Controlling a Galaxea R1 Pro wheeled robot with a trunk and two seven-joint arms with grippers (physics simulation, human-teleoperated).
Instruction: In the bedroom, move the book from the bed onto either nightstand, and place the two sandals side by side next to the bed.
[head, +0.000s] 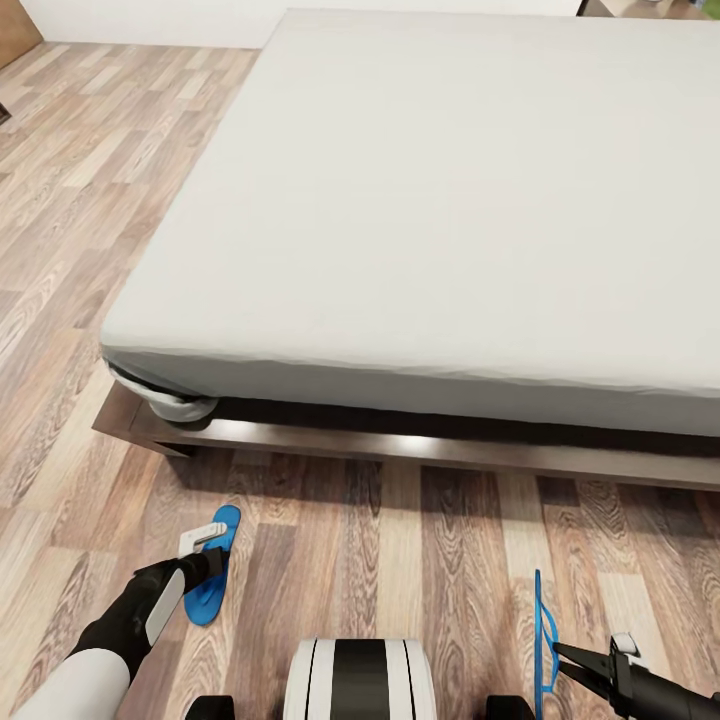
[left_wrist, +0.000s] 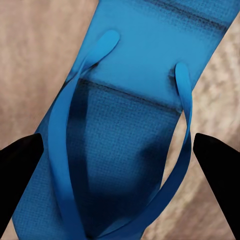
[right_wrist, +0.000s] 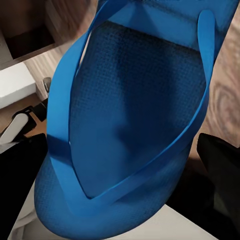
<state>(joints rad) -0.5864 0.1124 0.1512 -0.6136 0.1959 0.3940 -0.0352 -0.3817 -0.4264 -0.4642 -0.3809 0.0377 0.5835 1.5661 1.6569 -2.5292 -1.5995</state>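
The bed (head: 400, 445) has a dark brown frame and a bare off-white mattress (head: 430, 220). One blue sandal (head: 214, 580) lies flat and low just in front of the bed's left corner. My left gripper (head: 205, 555) comes down over it. In the left wrist view its fingers (left_wrist: 20, 165) press against both edges of this sandal (left_wrist: 130, 120). The other blue sandal (head: 543, 640) stands on edge at the lower right, held by my right gripper (head: 562, 658). In the right wrist view this sandal (right_wrist: 135, 100) sits between the dark fingers (right_wrist: 220, 170). The book is out of view, and a piece of a nightstand shows at the top right edge.
Wood-plank floor (head: 420, 560) runs along the bed's front edge between the two sandals and on to the left of the bed. My own white and black base (head: 360, 680) sits at the bottom centre. A white wall runs behind the bed.
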